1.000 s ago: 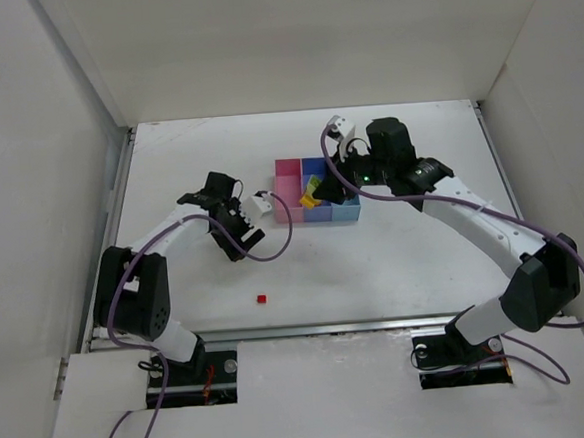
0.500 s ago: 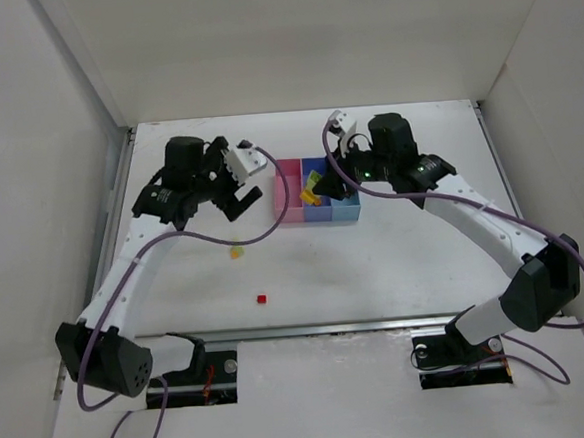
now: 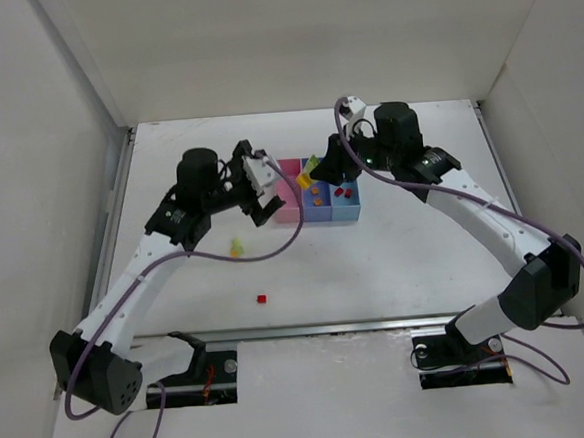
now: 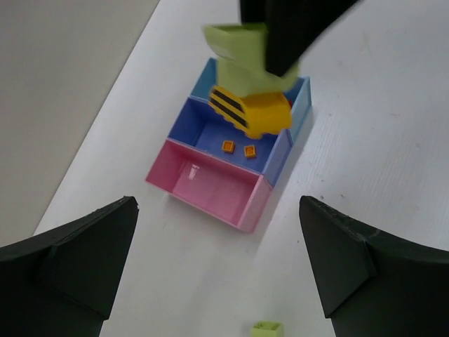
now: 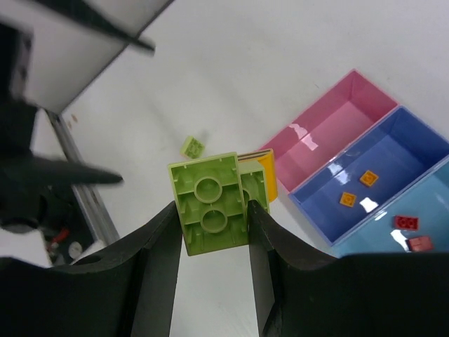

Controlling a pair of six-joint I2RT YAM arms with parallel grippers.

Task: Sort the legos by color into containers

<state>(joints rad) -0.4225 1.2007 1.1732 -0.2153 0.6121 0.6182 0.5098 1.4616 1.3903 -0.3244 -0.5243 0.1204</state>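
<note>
Over the tray [image 3: 317, 220], at the far middle of the tabletop [image 3: 425, 260], the right pincer [image 5: 212, 209] grips a green-and-yellow clump [image 4: 247, 95] of bricks. Its fingers press on the two sides of the green top plate, so the yellow, dark-striped part hangs free below. The clump is in the air, touching no bin. It seems to hover about over the middle one, though the angles differ too much to be sure.

The left pincer [image 4: 217, 207] stands wide, with nothing between its fingers, and faces the tray from the pink side. That pose reads as readiness to take hold of the lower part. The clump mixes colours, so it probably has to be pulled apart by both arms before anything can be dropped.

The sorting is partly done. Two orange bricks [image 5: 358, 188] lie in the blue-violet bin [image 4: 210, 130] and two red bricks [image 5: 412, 232] in the light blue bin [image 3: 349, 207]. The pink bin [image 5: 337, 119] is bare, so it is likely meant for the green or yellow pieces.

Two pieces lie loose on the tabletop. A small green brick [image 3: 236, 247] sits in front of the tray beside the left arm, and a red brick [image 3: 262, 298] sits well apart, nearer the bases.
</note>
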